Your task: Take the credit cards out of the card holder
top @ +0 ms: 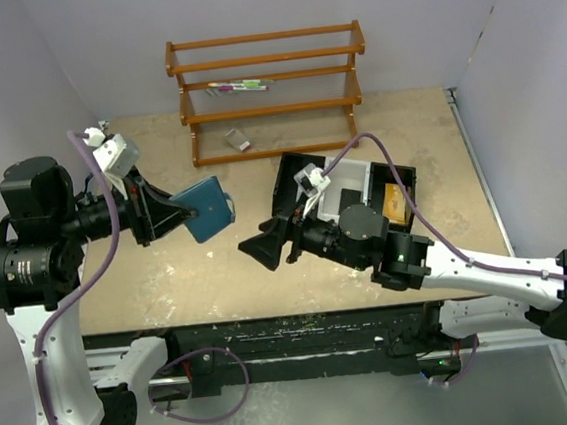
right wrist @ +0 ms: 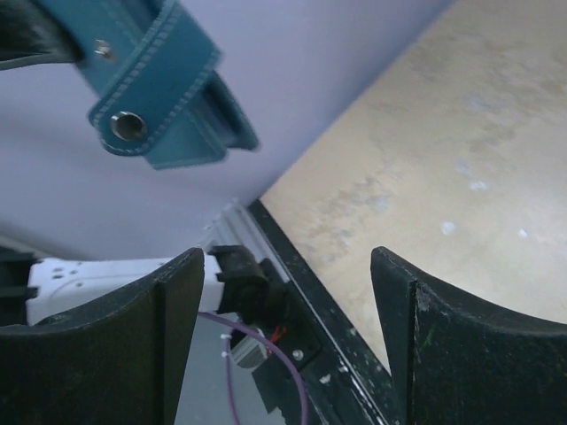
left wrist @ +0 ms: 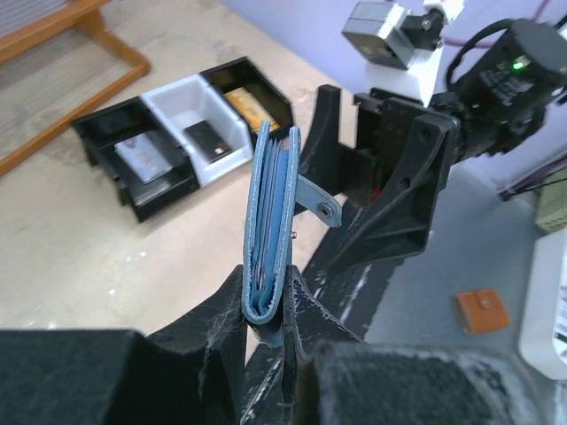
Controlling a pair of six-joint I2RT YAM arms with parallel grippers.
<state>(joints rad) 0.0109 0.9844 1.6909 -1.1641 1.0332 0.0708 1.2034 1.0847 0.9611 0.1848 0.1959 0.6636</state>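
My left gripper [top: 185,214] is shut on the folded edge of the teal-blue card holder [top: 206,209] and holds it above the table. In the left wrist view the card holder [left wrist: 273,221] stands on edge between the jaws [left wrist: 266,305], its snap tab [left wrist: 321,201] hanging open to the right. Thin card edges show inside it. My right gripper [top: 265,248] is open and empty, just right of the card holder. In the right wrist view the snap tab [right wrist: 146,106] hangs at upper left, apart from my open fingers [right wrist: 283,292]. A dark card [left wrist: 206,137] lies in the tray.
A black three-compartment tray [top: 397,176] sits behind the right arm, with a white middle bin [left wrist: 199,115], a light card [left wrist: 146,157] and an orange-brown item [left wrist: 248,108]. A wooden rack [top: 270,88] stands at the back. A small grey object [top: 239,139] lies within its frame.
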